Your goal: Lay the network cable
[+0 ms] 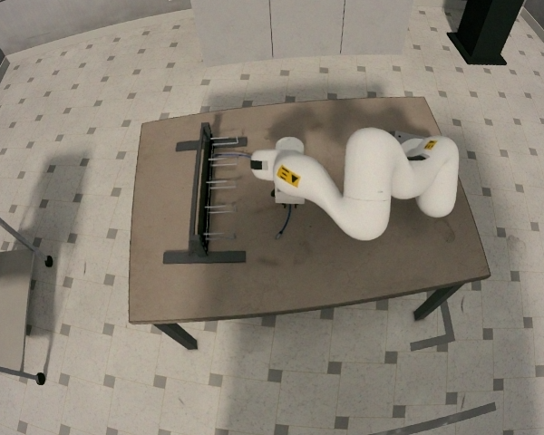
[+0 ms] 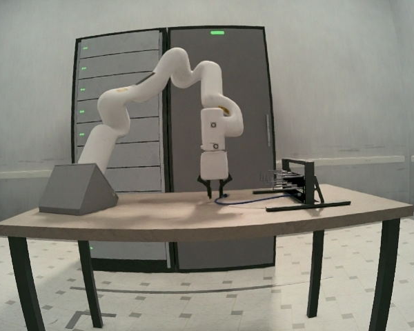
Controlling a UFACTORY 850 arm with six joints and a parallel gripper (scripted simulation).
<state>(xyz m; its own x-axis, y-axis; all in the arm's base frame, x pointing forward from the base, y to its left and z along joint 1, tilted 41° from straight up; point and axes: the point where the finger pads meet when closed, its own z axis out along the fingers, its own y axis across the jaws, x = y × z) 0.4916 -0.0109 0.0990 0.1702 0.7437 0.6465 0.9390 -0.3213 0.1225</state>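
Note:
The blue network cable lies on the brown table. One end is at the black port rack, near its far end, and the free plug end rests on the table top. It also shows in the side view. Rows of steel rings stick out from the rack toward the arm. My gripper points straight down with its fingertips just above the table, on either side of the cable close to its free end. The fingers stand partly apart and are not closed on the cable. From above, the wrist hides them.
A grey wedge-shaped box holds the arm's base at the table's other end. The rack's flat feet lie on the table. Server cabinets stand behind the table, and a cart stands on the floor.

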